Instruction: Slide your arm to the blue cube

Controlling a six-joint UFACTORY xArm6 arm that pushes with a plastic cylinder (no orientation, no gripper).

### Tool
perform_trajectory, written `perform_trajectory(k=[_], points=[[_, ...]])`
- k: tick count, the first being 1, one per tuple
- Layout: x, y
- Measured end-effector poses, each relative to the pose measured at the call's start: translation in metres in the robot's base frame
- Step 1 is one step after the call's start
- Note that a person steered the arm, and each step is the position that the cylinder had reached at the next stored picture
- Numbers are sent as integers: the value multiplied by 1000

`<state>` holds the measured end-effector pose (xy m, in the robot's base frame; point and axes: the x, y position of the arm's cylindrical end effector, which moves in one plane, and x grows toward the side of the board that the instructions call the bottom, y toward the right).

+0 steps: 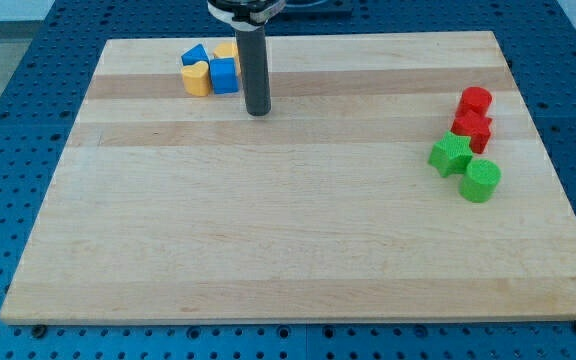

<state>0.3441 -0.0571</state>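
Note:
The blue cube (224, 76) sits near the view's top left on the wooden board (298, 240). A yellow heart-shaped block (197, 78) touches its left side. A second blue block (194, 54) lies above the yellow heart. A yellow block (227, 51) lies above the blue cube, partly hidden by the rod. My tip (257, 111) rests on the board just right of and below the blue cube, a small gap apart from it.
At the view's right stand a red cylinder (475, 101), a red block (473, 128), a green star-shaped block (451, 154) and a green cylinder (481, 181), close together. A blue perforated table (8, 120) surrounds the board.

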Motion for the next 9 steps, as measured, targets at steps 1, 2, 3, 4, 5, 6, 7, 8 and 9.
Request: perform_trajectory(k=[1,2,3,4,5,6,7,8,9], points=[[-3,-2],[-8,-6],[-8,-9],[-7,-13],[-7,-51],[-5,-109],[-5,-168],[-22,-188],[-64,-182]])
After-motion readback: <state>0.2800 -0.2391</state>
